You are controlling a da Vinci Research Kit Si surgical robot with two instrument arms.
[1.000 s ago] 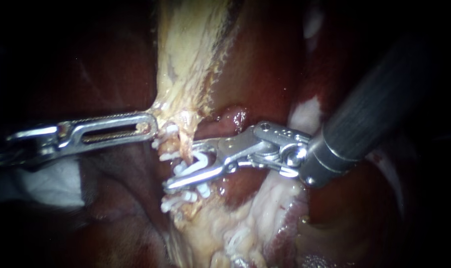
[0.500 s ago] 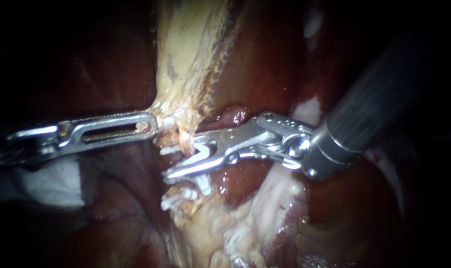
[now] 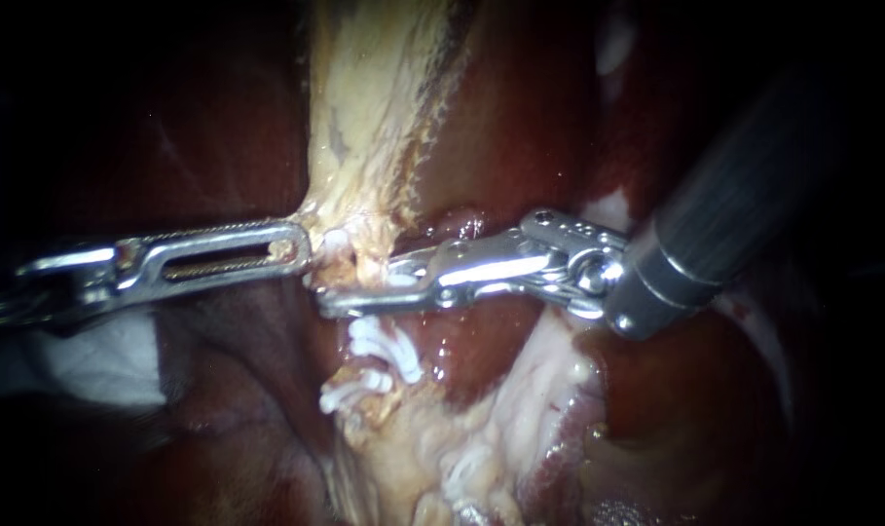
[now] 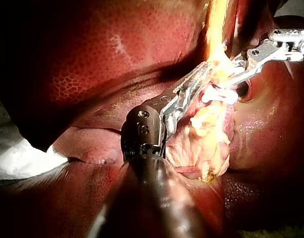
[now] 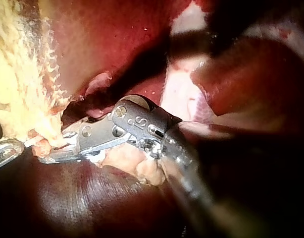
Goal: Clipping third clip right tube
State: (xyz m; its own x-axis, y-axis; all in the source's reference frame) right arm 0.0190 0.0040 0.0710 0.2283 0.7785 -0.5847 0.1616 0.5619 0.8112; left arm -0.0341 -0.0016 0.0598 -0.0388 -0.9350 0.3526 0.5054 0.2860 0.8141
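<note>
Jaws of the right instrument (image 5: 57,152) clamp the pale tube (image 5: 37,143) (frayed yellow tissue (image 5: 21,74) just beside), liver (image 5: 92,198) beneath

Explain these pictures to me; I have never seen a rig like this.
This is a surgical robot working on a pig's liver, the dark red mass. One picture comes from an endoscope close to the tissue; the other two come from cameras on the arms. The left instrument, entering from the left, has its jaws shut on a pale tube. The right instrument has its jaws shut on a white clip around that tube. More clips sit lower on the tube.
</note>
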